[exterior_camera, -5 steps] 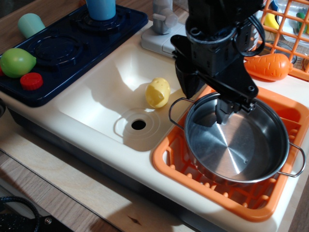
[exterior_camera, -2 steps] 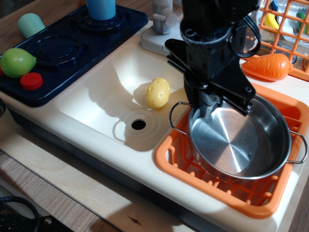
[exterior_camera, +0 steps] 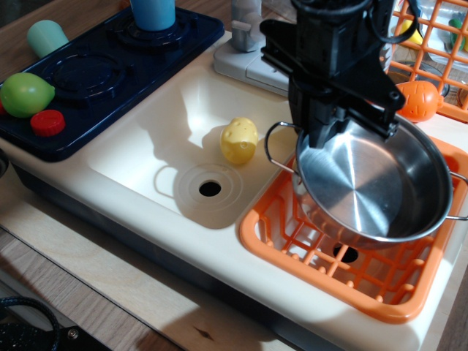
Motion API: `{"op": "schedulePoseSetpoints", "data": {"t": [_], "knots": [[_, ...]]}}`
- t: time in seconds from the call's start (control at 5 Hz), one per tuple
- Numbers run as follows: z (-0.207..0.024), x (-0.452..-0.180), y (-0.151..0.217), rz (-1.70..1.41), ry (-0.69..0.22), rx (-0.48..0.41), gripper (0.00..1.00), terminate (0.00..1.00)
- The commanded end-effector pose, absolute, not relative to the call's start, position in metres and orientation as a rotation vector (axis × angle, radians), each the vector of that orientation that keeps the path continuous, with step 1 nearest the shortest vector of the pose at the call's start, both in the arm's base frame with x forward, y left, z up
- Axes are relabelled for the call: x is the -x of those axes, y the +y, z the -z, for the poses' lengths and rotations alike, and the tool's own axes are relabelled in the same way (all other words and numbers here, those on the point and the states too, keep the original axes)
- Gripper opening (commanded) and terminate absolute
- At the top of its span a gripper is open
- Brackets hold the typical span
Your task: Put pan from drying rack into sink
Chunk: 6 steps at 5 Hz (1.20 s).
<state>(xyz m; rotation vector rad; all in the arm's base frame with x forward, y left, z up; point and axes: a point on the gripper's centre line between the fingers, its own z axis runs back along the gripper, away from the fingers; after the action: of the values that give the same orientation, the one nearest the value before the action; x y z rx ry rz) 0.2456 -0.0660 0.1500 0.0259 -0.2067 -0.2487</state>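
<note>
The shiny steel pan [exterior_camera: 373, 186] is lifted off the orange drying rack [exterior_camera: 292, 241] and tilted, its left wire handle [exterior_camera: 276, 146] pointing toward the sink. My black gripper [exterior_camera: 322, 139] comes down from above and is shut on the pan's far left rim. The pan hangs above the rack, and the rack's grid floor shows beneath it. The cream-white sink [exterior_camera: 157, 146] with its dark drain hole [exterior_camera: 210, 189] lies to the left of the rack. The fingertips are partly hidden by the pan wall.
A yellow toy potato [exterior_camera: 239, 140] lies in the sink near the rack. A dark-blue stovetop [exterior_camera: 110, 66] at left holds a green fruit [exterior_camera: 25, 93], a red cap [exterior_camera: 47, 122] and a blue cup [exterior_camera: 153, 13]. An orange carrot [exterior_camera: 418, 99] and wire basket [exterior_camera: 431, 44] sit behind the rack. A grey faucet [exterior_camera: 245, 36] stands behind the sink.
My gripper closed on the pan's rim and raised it up and back off the rack, tilting it. The rack floor now shows under the pan.
</note>
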Motion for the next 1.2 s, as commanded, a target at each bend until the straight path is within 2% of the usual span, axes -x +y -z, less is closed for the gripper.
{"op": "schedulePoseSetpoints", "data": {"t": [0.0,0.2,0.4,0.6,1.0], "knots": [[-0.182,-0.255,-0.037,0.273,-0.214,-0.044,0.00,0.00],[-0.181,-0.259,-0.007,0.316,-0.244,-0.056,0.00,0.00],[-0.175,-0.257,0.018,0.368,-0.293,-0.114,0.00,0.00],[-0.164,-0.250,0.039,0.416,-0.343,-0.132,1.00,0.00],[-0.164,-0.250,0.039,0.416,-0.343,-0.132,1.00,0.00]]}}
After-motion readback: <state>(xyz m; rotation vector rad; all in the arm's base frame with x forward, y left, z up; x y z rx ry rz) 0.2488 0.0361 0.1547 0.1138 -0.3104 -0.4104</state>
